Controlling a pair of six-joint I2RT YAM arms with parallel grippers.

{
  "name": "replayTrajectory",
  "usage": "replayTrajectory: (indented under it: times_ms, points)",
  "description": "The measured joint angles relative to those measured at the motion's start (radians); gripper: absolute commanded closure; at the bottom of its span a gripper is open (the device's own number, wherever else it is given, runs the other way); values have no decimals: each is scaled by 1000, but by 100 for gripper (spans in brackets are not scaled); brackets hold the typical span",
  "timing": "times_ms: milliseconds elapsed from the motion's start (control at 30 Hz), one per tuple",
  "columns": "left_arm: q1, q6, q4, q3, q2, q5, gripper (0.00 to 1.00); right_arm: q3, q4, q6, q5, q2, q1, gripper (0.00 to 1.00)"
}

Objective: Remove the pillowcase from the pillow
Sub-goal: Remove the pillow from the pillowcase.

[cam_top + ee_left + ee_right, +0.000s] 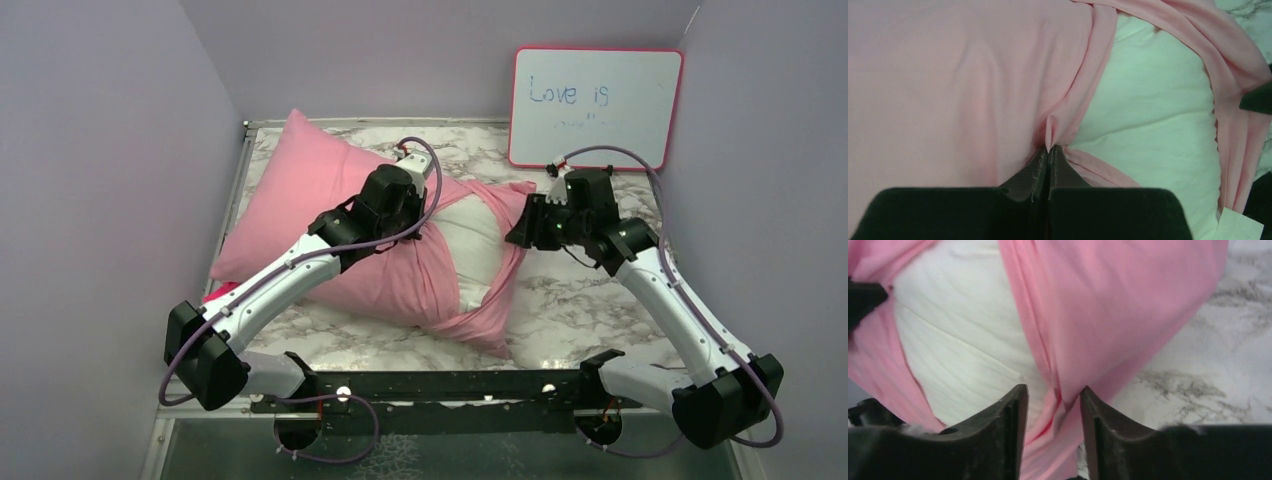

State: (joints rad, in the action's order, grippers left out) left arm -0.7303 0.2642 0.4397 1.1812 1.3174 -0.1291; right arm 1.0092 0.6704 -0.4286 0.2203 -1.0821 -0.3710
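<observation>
Pink satin pillowcase (300, 190): bunched on plump white rectangular pillow (470, 240)
Left gripper (1049, 152): clamping pillowcase fold
Right gripper (1053, 405): jaws parted astride right hem

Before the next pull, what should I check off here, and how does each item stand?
1. Left gripper pinching the pillowcase: ok, shut on a fold at the edge of the opening.
2. Left pinch free of the pillow: cannot tell; the white fabric lies right beside the fold.
3. Right gripper holding the pillowcase: not ok; its jaws stand apart, with a pink band lying between them ungripped.
4. Pillow exposed at the opening: ok, white shows between the pink edges.
5. Pillowcase off: not ok; it covers most of the pillow.
</observation>
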Motion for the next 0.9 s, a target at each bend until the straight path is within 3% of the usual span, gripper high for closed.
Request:
replayTrajectory:
  times_ms: [67,167,367,533,800,900]
  points:
    - [3,-28,-10,0,0,40,100,50,-10,19,23,-35,0,37]
    - [3,-59,-15,0,0,82,100,126,-37,47,53,-93,0,34]
    - [3,-82,-23,-6,-3,124,100,249,-63,87,90,-255,0,41]
    - [3,-89,-33,-23,-22,138,100,302,-54,89,5,-368,0,43]
    - [2,-89,-41,-47,-53,142,100,365,-39,121,-51,-393,0,36]
    - [2,-88,-37,-46,-54,146,100,391,-24,135,-66,-401,0,41]
